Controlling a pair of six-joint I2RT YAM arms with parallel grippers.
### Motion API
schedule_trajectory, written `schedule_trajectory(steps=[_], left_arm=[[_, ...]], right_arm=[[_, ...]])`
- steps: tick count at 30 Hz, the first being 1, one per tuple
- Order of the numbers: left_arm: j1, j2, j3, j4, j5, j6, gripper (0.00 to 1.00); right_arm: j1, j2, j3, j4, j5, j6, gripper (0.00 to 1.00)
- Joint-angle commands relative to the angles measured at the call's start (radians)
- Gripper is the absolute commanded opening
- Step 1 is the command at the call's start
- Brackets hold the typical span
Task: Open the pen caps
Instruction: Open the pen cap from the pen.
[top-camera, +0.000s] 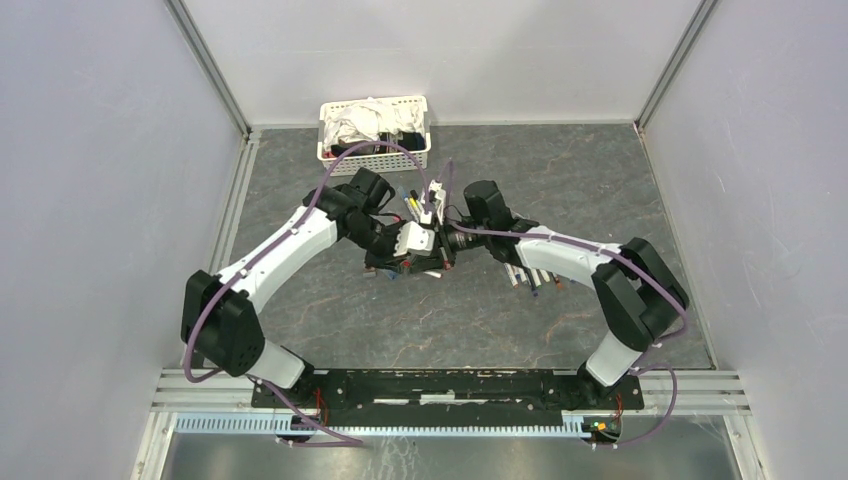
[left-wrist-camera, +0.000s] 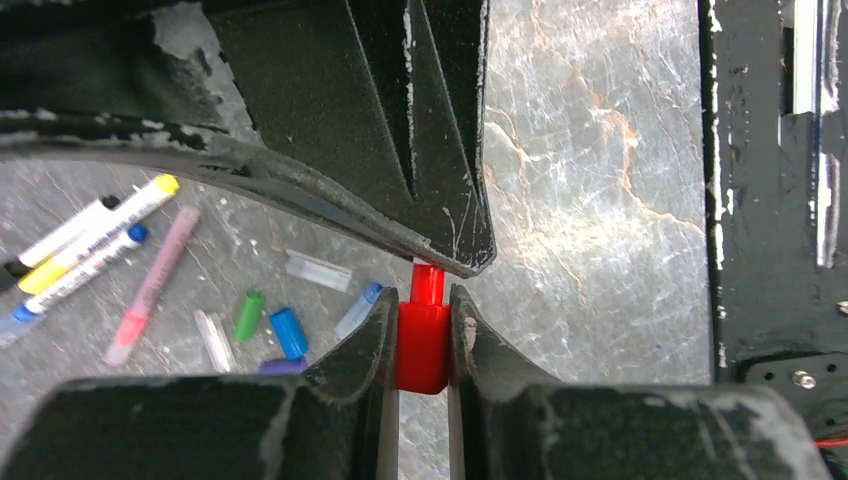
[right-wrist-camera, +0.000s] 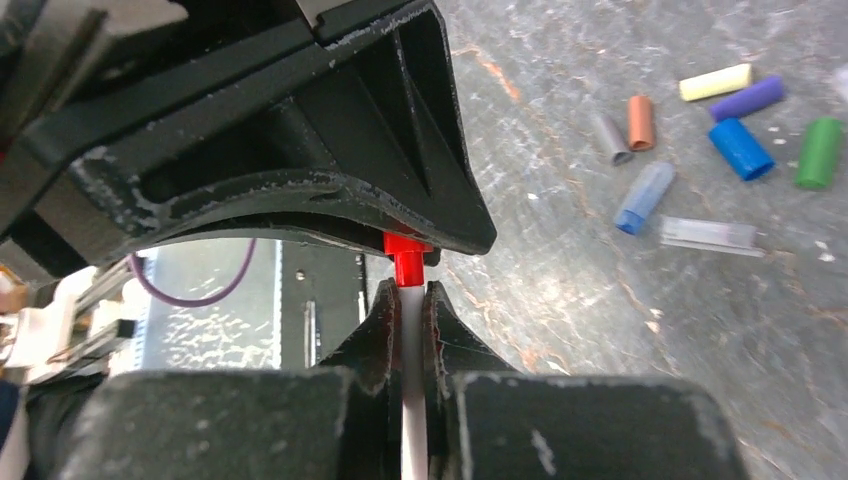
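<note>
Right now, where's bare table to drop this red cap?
Bare: the broad grey marbled tabletop between the arm bases and where the arms meet, and the far right corner. Crowded: loose coloured plastic caps around that meeting point, white-barrelled markers under the right forearm, the white slotted basket at the far edge.

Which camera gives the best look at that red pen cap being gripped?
Left wrist: the red cap sits close up, clamped in the left gripper. Right wrist shows only a red sliver; from above it is just a small red spot.
</note>
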Motion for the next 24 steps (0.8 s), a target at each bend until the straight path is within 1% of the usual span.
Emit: schedule_trajectory(steps=[1, 5, 7, 13, 19, 21, 24], left_arm=[[0.041, 0.024, 0.059, -0.049, -0.158, 0.125, 0.02], [0.117, 0.078, 0.123, -0.101, -0.220, 0.199, 0.02], [0.140, 0.104, 0.144, -0.107, -0.244, 0.214, 0.02], [0.170, 0.152, 0.148, -0.100, -0.236, 0.235, 0.02], [0.200, 0.144, 0.142, -0.158, -0.292, 0.295, 0.02], [0.231, 0.137, 0.152, -0.191, -0.308, 0.321, 0.02], [0.306, 0.132, 0.178, -0.246, -0.321, 0.362, 0.02]], right_arm=[[-0.062, -0.102, -0.069, -0.227, 0.106, -0.123, 0.00], [-0.091, -0.169, -0.139, -0.335, 0.184, -0.196, 0.00], [-0.103, -0.205, -0.165, -0.337, 0.208, -0.196, 0.00], [-0.142, -0.249, -0.177, -0.442, 0.314, -0.262, 0.00], [-0.157, -0.327, -0.233, -0.469, 0.336, -0.270, 0.00], [-0.158, -0.352, -0.260, -0.474, 0.332, -0.272, 0.00], [-0.162, -0.404, -0.306, -0.481, 0.335, -0.270, 0.00]])
